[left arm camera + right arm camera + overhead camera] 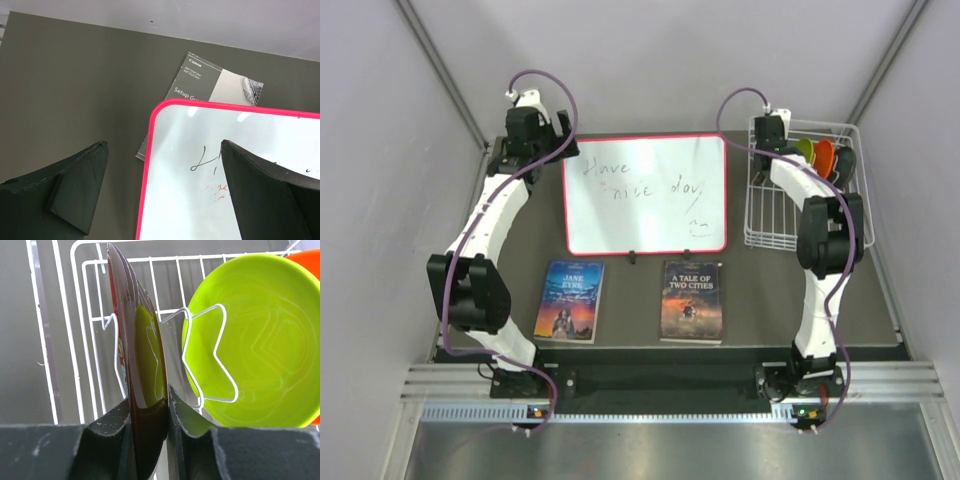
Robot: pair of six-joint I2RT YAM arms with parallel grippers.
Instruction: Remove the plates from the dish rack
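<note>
At two o'clock, in the dish rack, the red plate is pinched by the right hand; a straight lift out is needed next.

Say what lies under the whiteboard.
A Canon setup guide sticks out from beneath a corner of the whiteboard; its lower part is covered. Anything else under the board cannot be seen.
</note>
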